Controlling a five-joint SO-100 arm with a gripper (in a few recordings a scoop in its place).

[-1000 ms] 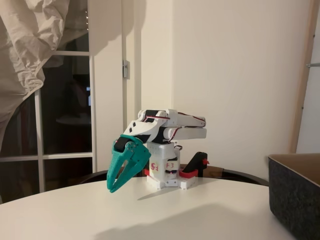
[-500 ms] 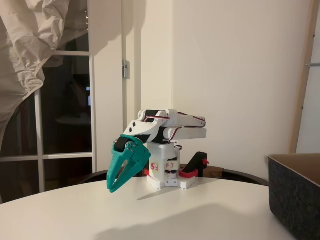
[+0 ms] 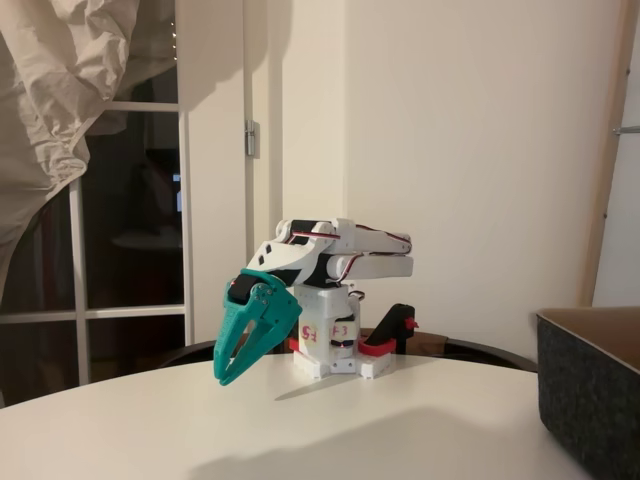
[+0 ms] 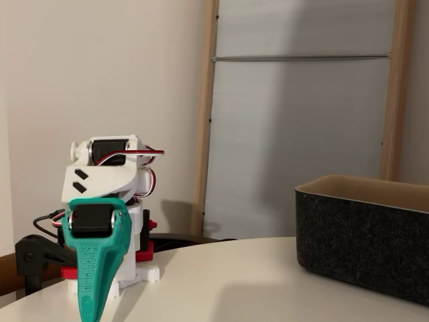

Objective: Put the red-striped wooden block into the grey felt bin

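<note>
Fixed view, arm: the white five-joint arm with red trim [image 3: 335, 255] sits folded on its base at the far side of the round white table [image 3: 300, 430], upper links stacked flat. Looks like a parked pose to me, tucked in so nothing hangs over the work area.

Fixed view, gripper: the teal two-finger plastic gripper [image 3: 228, 375] points down and left, tips well above the tabletop. Fingers look pressed together into one wedge, with nothing between them.

Fixed view, bin: the dark grey felt bin [image 3: 590, 390] sits at the right edge of the picture, well apart from the gripper, open side up. Its inside is hidden from this low angle.

Other fixed view, gripper: seen nearly head-on, the gripper [image 4: 88, 314] shows as one narrow teal blade. No gap showing, nothing pinched.

Other fixed view, bin: the bin [image 4: 365, 238] is on the right with a tan inner lining at the rim, and the wall blocks the contents.

Block: I can't spot the red-striped wooden block on the table in both fixed views. It could be inside the bin, or somewhere off camera; can't tell which.
</note>
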